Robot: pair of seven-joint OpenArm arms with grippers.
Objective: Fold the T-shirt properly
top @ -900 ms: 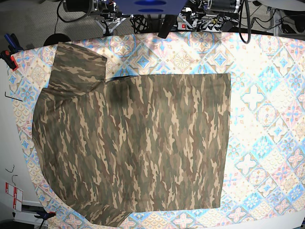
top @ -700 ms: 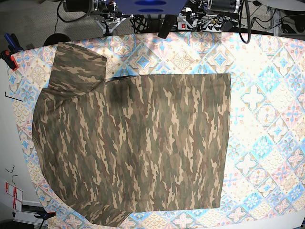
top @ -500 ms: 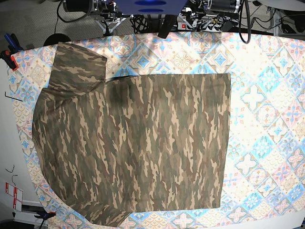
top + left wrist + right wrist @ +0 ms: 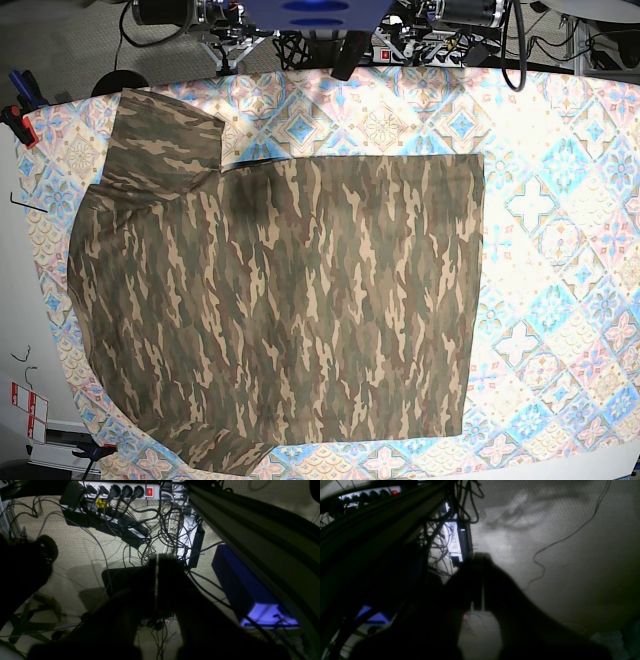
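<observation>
The camouflage T-shirt (image 4: 290,300) lies spread flat on the pastel diamond-patterned tablecloth (image 4: 560,250). Its hem is toward the right and one sleeve (image 4: 165,140) points to the back left. The collar does not show. Neither gripper is over the table in the base view. In the left wrist view my left gripper (image 4: 157,558) is a dark shape with its fingers pressed together, empty, over the floor behind the table. In the right wrist view my right gripper (image 4: 480,558) is likewise shut and empty over the floor.
Arm bases and motors (image 4: 320,15) stand along the table's back edge. A power strip (image 4: 120,488), tangled cables (image 4: 165,527) and a blue-lit box (image 4: 250,592) lie on the floor. A red clamp (image 4: 20,125) grips the table's left corner.
</observation>
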